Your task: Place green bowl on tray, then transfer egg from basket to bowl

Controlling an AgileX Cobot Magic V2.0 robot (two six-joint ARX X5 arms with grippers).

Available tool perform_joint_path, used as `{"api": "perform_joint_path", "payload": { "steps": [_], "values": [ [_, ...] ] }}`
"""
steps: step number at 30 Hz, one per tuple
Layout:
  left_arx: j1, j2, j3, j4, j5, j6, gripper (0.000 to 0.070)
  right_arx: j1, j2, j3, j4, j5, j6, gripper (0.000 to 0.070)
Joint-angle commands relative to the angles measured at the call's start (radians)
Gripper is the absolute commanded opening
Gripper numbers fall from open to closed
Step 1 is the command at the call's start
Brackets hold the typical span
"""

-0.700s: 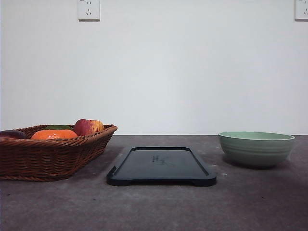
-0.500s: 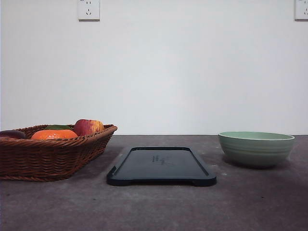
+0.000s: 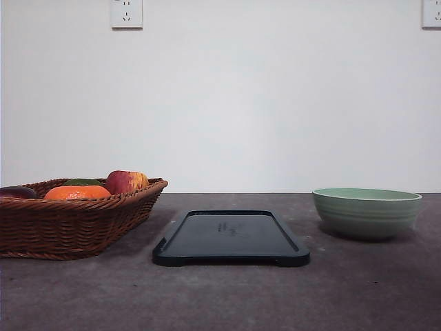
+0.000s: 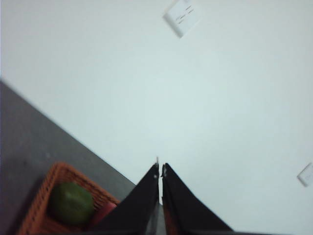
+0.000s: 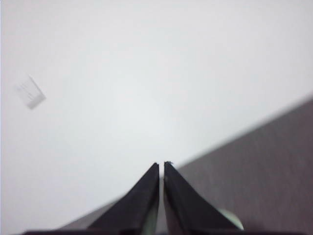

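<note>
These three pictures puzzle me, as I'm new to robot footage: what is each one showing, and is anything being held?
A two-armed table robot took them. The front view looks forward over the dark grey table: a brown woven wicker basket of fruit on the left, a flat dark plastic tray in the middle, a pale green ribbed bowl on the right, off the tray. The other two come from wrist cameras. The left gripper and right gripper are black, pointed, closed and empty, raised towards the white wall.

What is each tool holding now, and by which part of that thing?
Nothing is held. The left tool and the right tool are both shut on nothing. The green bowl stands alone on the table, right of the tray.
</note>
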Motion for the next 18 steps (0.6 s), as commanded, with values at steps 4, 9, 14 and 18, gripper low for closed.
{"api": "perform_joint_path", "payload": {
  "steps": [4, 9, 14, 18],
  "values": [
    [0.0, 0.015, 0.096, -0.028, 0.0, 0.298, 0.0001, 0.003, 0.022, 0.083, 0.011, -0.003, -0.182, 0.0005],
    [0.0, 0.099, 0.239, -0.114, 0.0, 0.424, 0.0001, 0.004, 0.115, 0.204, 0.01, -0.022, -0.32, 0.0006],
    [0.0, 0.231, 0.4, -0.223, 0.0, 0.443, 0.0001, 0.004, 0.263, 0.343, -0.028, -0.1, -0.355, 0.0006],
    [0.0, 0.346, 0.524, -0.311, 0.002, 0.468, 0.0001, 0.004, 0.399, 0.458, -0.091, -0.153, -0.355, 0.0006]
  ]
}}
